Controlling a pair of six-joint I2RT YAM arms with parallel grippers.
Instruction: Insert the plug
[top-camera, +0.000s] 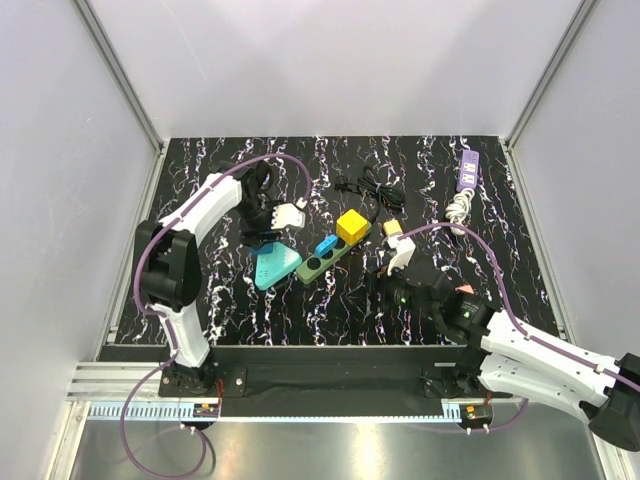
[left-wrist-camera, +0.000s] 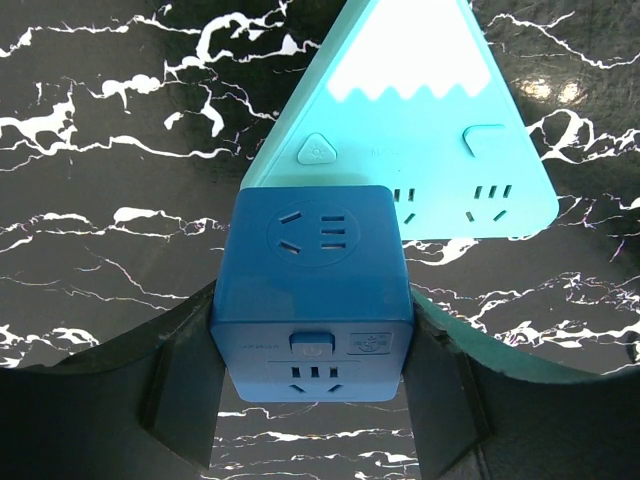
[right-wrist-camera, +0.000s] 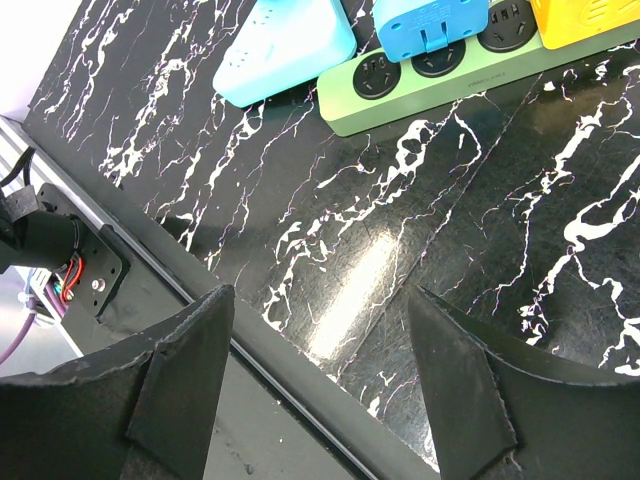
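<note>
My left gripper (left-wrist-camera: 312, 345) is shut on a dark blue cube socket adapter (left-wrist-camera: 312, 290) and holds it just above the table, behind a teal triangular power strip (left-wrist-camera: 420, 110). In the top view this gripper (top-camera: 262, 232) is at the left, beside the teal strip (top-camera: 272, 266). A green power strip (top-camera: 325, 262) lies mid-table with a light blue adapter (top-camera: 326, 245) and a yellow cube (top-camera: 351, 226) on it. A white and yellow plug (top-camera: 397, 241) lies to its right. My right gripper (top-camera: 385, 290) is open and empty over the table's near edge (right-wrist-camera: 320, 380).
A black cable (top-camera: 366, 186) lies at the back middle. A purple power strip (top-camera: 467, 170) with a coiled white cord is at the back right. The black front rail (right-wrist-camera: 300, 370) runs under the right gripper.
</note>
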